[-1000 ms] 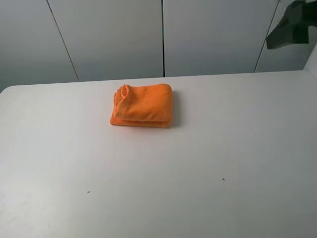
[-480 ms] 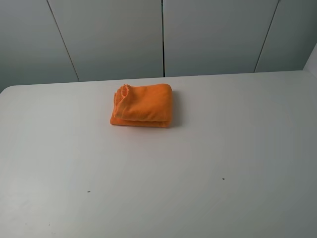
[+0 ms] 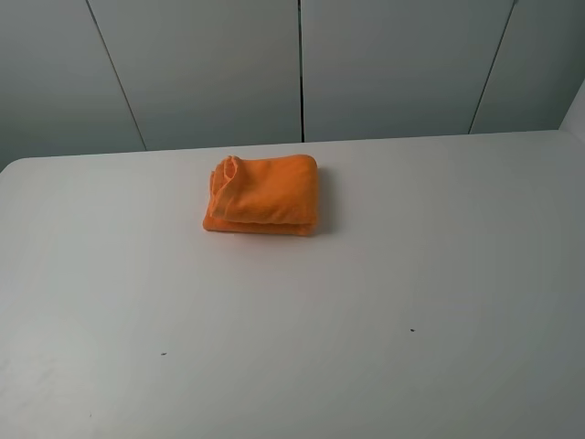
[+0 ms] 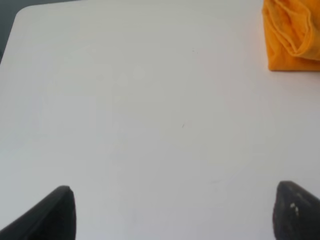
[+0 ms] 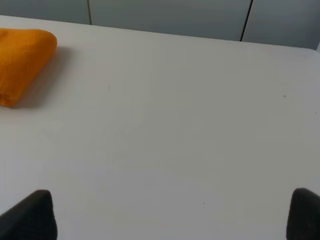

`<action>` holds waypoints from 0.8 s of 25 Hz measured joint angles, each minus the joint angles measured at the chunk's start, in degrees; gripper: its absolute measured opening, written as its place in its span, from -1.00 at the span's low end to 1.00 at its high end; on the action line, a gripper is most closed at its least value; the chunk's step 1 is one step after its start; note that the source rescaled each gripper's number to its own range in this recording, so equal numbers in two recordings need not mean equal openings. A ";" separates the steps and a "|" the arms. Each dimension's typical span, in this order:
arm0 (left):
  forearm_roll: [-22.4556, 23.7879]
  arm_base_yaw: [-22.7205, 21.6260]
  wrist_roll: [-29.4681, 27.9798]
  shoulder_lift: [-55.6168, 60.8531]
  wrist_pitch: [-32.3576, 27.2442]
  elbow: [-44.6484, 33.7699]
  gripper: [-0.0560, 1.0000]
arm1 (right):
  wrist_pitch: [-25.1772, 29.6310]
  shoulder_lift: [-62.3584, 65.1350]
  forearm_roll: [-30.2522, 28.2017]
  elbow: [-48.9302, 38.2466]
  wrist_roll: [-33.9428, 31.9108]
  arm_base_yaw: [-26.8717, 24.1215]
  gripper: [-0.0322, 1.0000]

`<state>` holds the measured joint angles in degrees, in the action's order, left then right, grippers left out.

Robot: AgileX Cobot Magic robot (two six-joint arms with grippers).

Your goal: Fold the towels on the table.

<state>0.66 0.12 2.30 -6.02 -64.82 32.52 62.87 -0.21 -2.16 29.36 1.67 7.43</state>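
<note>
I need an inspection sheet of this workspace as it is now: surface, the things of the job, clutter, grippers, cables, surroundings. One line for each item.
Surface: white table, matte, with a few tiny dark specks.
Job's things: one orange towel, folded into a compact bundle, lying toward the far edge of the table, a little left of the middle.
Clutter: nothing seen.
Grippers: left gripper open, holding nothing, over bare table; right gripper open, holding nothing, over bare table. Neither touches the towel; neither shows in the high view.
Cables: nothing seen.
Surroundings: grey wall panels with dark vertical seams behind the table.
</note>
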 joint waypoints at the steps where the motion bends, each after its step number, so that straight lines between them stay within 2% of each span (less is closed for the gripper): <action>1: 0.00 0.00 0.58 1.06 0.48 -0.92 1.00 | 0.00 0.05 0.00 0.00 -0.31 0.00 1.00; 7: -0.17 0.00 2.25 5.74 2.31 -2.81 1.00 | 0.00 0.27 1.66 0.00 -1.67 0.00 1.00; 12: -0.66 0.21 -0.05 6.02 2.38 -2.84 1.00 | 0.00 0.27 2.16 0.00 -1.67 0.00 1.00; 20: -0.66 0.34 -0.57 6.02 2.38 -2.94 1.00 | 0.00 0.27 2.98 0.00 -2.56 0.00 1.00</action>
<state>0.00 0.46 1.73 0.00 -62.44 29.58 62.87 0.06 0.82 29.36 -0.89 7.43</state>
